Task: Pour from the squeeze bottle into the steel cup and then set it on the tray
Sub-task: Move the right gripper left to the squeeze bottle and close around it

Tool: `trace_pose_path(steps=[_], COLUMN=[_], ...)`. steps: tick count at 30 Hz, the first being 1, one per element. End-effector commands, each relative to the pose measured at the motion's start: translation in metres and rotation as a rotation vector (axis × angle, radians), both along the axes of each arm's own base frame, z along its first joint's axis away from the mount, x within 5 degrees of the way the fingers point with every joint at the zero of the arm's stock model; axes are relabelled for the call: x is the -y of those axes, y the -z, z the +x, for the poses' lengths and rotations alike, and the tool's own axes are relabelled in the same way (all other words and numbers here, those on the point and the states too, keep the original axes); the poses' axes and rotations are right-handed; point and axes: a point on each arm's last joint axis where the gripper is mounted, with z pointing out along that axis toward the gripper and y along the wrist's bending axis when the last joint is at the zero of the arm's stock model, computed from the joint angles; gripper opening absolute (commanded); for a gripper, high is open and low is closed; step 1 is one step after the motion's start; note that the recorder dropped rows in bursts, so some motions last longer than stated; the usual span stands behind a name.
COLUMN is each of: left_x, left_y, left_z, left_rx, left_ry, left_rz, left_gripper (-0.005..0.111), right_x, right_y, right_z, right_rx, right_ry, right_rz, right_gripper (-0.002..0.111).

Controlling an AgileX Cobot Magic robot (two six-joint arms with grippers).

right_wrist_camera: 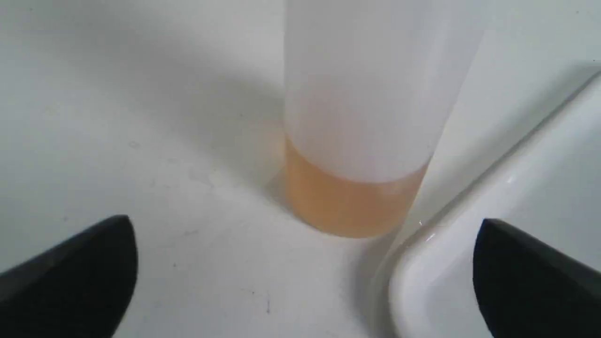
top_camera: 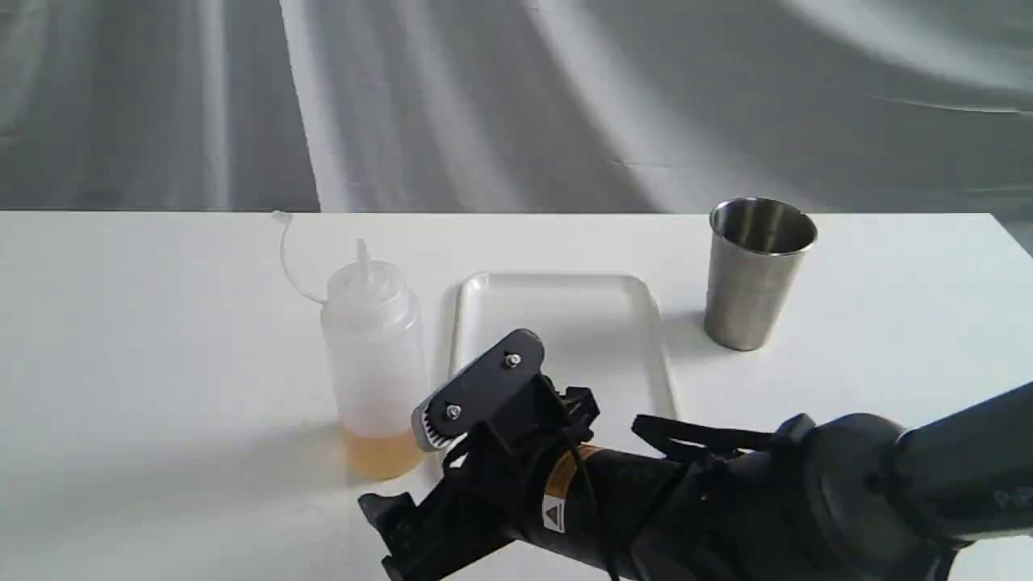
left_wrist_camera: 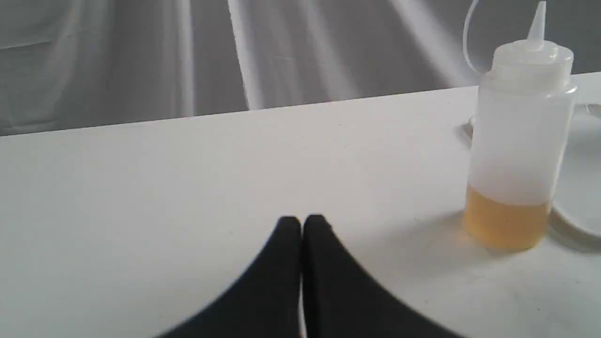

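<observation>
**Light, soft bottle waits beside the tray, open jaws lined up on it**

The squeeze bottle (top_camera: 373, 355) stands upright on the white table (top_camera: 161, 323), just beside the left edge of the tray (top_camera: 565, 323). Its nozzle is uncapped and the thin cap strap arcs away from it. Amber liquid fills only the bottom part, so it should be light, with its little weight sitting low. The wall looks like thin, smooth plastic. It will likely give under pressure and could slip in a loose hold, while a hard pinch may push liquid out of the nozzle too soon. A moderate hold around the middle of the body, above the liquid line, seems the best place.

The right gripper (right_wrist_camera: 305, 225) has its jaws spread wide and holds nothing. The bottle's base sits ahead of the gap, apart from both fingers, and one finger hangs over the tray's corner. The left gripper (left_wrist_camera: 302, 220) is raised clear of the table well to the bottle's left, jaws pressed together and empty.

The steel cup (top_camera: 754, 274) stands upright to the right of the tray.
</observation>
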Motion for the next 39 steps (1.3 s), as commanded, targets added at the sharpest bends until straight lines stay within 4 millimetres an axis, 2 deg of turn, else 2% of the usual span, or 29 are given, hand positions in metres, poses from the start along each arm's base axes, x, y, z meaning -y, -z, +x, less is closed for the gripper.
trace_pose_path(steps=[1,9,15,18,21,39], left_x=[0.000,0.000,0.000,0.000,0.000,0.000], left_y=[0.001,0.001,0.001,0.001,0.001,0.001], left_z=[0.000,0.000,0.000,0.000,0.000,0.000], left_rx=[0.005,0.005,0.005,0.005,0.005,0.005], left_ry=[0.005,0.006,0.006,0.005,0.005,0.006], left_rz=[-0.006,-0.002,-0.002,-0.006,-0.006,-0.002], left_gripper=[0.000,0.000,0.000,0.000,0.000,0.000], right_x=[-0.002,0.002,0.013,0.012,0.007,-0.026], right_y=[-0.006,-0.008,-0.009,-0.015,-0.020,0.000], right_z=[0.003,0.007,0.016,0.024,0.033,0.086], right_rx=[0.048,0.067,0.068,0.092,0.103,0.135], right_ry=[0.006,0.031,0.072,0.075,0.072,0.031], right_rz=[0.047,0.050,0.051,0.061,0.063,0.045], right_gripper=[0.096,0.096,0.096,0.096,0.096,0.095])
